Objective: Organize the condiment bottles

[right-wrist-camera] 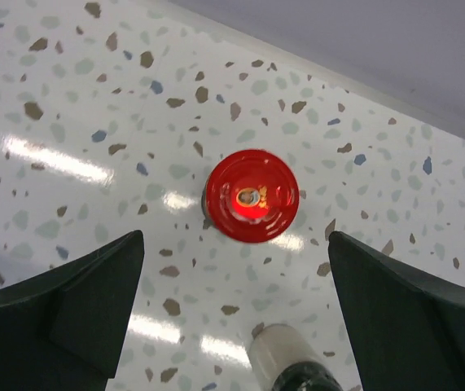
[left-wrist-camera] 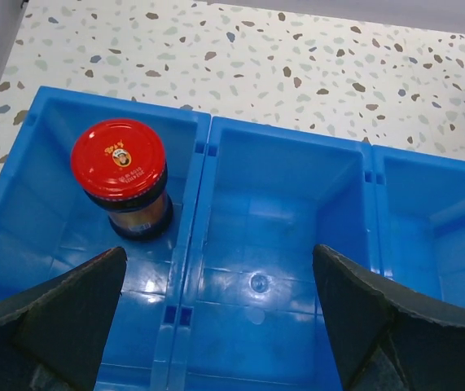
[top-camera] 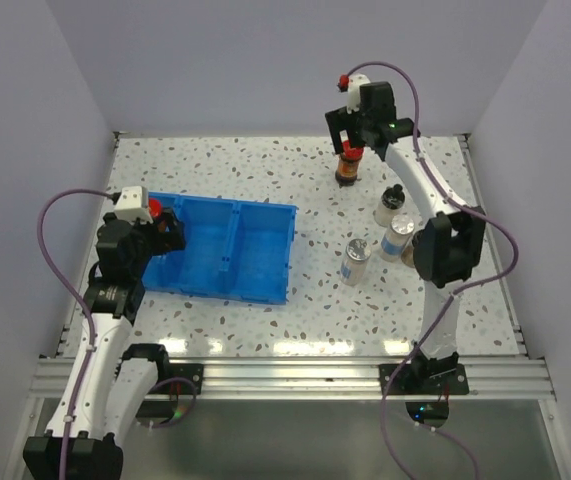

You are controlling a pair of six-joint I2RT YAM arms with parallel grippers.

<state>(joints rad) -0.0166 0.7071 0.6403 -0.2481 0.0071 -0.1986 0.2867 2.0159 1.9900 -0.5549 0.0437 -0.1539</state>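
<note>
Condiment bottles stand in two places on the white speckled bench (top-camera: 265, 170). One dark-brown jar with a red lid (left-wrist-camera: 122, 175) stands upright in the left end compartment of the blue three-compartment plastic tray (top-camera: 215, 285), close to the divider. The left end effector (left-wrist-camera: 216, 326) hangs over the tray, released and grasping nothing. Its black fingers (left-wrist-camera: 61, 314) are spread wide, and the jar sits ahead of them rather than between them.

A second dark-brown red-lidded jar (top-camera: 348, 165) stands upright on the bench toward the far edge, well apart from the tray. The right end effector (top-camera: 350, 132) hovers directly above it, also released. In the right wrist view its fingers are wide on either side of the red lid and do not touch it.

Nearer the arms and to the right of the tray stand a clear bottle with a black cap (top-camera: 390, 205) and two silver-topped cylindrical shakers (top-camera: 355, 262). Another small bottle (top-camera: 398, 238) stands to their right, partly hidden by the right arm. A pale bottle with a black cap shows at the bottom edge of the right wrist view.
</note>
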